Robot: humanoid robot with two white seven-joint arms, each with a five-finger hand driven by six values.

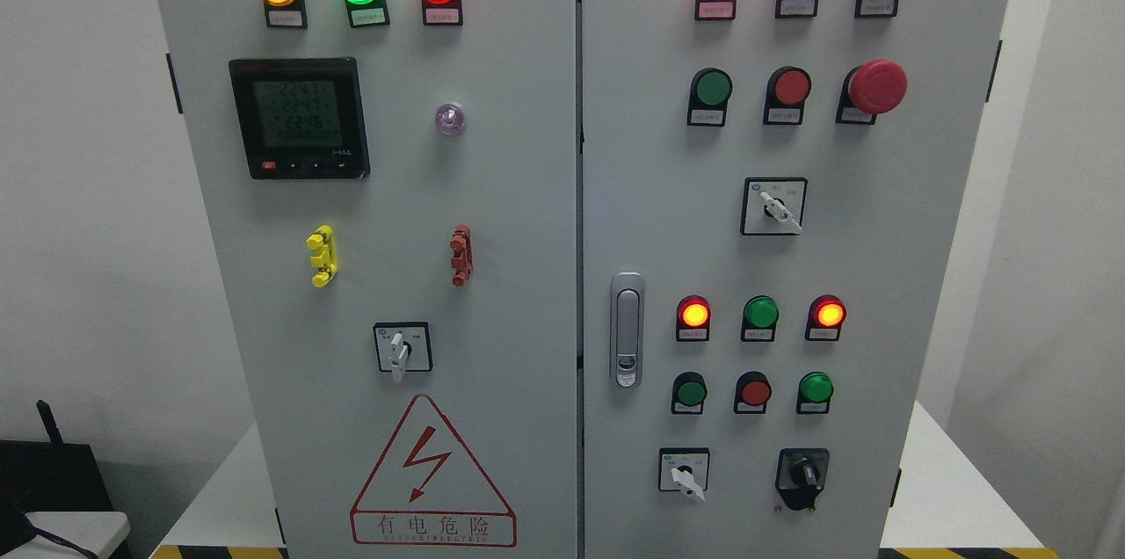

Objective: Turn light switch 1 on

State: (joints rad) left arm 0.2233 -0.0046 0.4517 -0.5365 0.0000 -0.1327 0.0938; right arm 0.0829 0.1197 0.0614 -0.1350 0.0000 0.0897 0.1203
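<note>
**Not started: no hand at the panel**

Neither arm shows, so finger state can't be told. Grey painted-metal cabinet, two doors, glossy round lamps and pushbuttons. Which control is "light switch 1" can't be read; labels too small. Candidates: rotary selector upper right door, selector left door, selector lower right. Reach and turn all remain.
</note>
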